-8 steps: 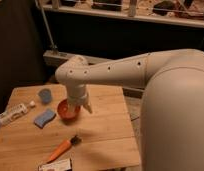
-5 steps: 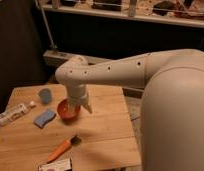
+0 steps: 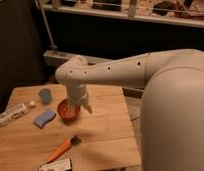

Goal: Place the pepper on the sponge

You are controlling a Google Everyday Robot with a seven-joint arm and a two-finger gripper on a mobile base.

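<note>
Gripper [image 3: 78, 108] hangs over the bowl; pepper [image 3: 61, 149] lies off the sponge [image 3: 44, 118]

The gripper sits left of centre, just above the red-orange bowl's [image 3: 66, 111] right rim, carrying no pepper; whether it is wide or narrow I cannot tell. The light-blue sponge lies flat just left of the bowl, and the pepper lies apart from both, lower centre on the wooden table [image 3: 105, 135], stem end up-right, tip near a printed card [image 3: 55, 165]. Risks, as I judge them: a slim, tapering pepper may swivel or slip in a pinch taken off-centre; a low reach may nudge the bowl; on a soft pad so small it may overhang and roll off. It looks smooth, orange and carrot-like, with a dark green stem
</note>
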